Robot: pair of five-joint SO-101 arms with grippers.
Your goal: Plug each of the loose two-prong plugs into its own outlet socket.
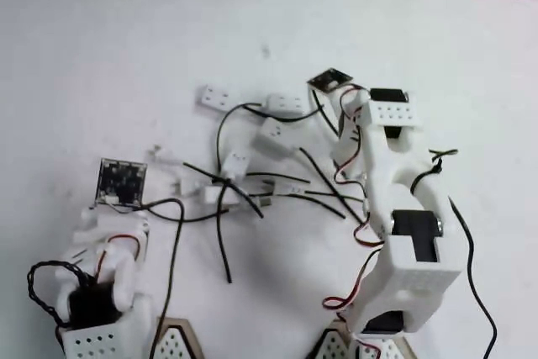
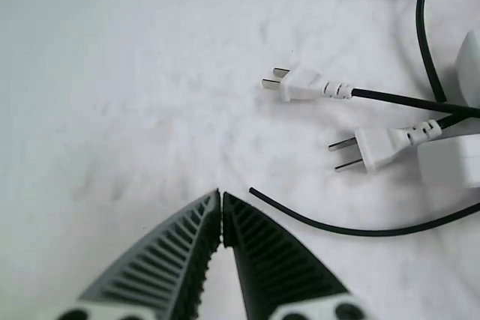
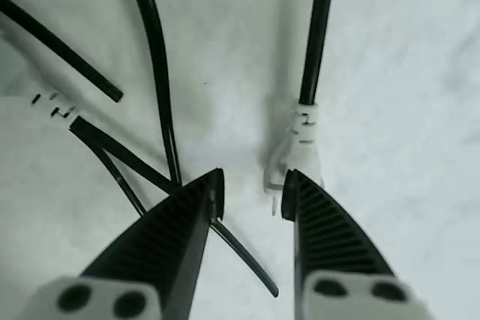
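My left gripper [image 2: 221, 201] is shut on nothing, its tips just above the white table. Ahead of it lie two loose white two-prong plugs, one farther [image 2: 301, 84] and one nearer [image 2: 377, 148], both on black cords with their prongs pointing away from the socket blocks. A white outlet block [image 2: 448, 161] sits beside the nearer plug. My right gripper [image 3: 251, 189] is open and low over the table. Another white plug [image 3: 301, 151] lies by the tip of one finger [image 3: 300, 200], partly inside the gap. In the high view several outlet blocks [image 1: 220, 97] sit mid-table.
Black cords [image 1: 223, 224] criss-cross the middle of the table, and loose cord ends [image 3: 112, 95] lie close to my right gripper. One cord [image 2: 360, 228] curves just ahead of my left gripper. The right arm [image 1: 403, 208] stretches over the table's right side.
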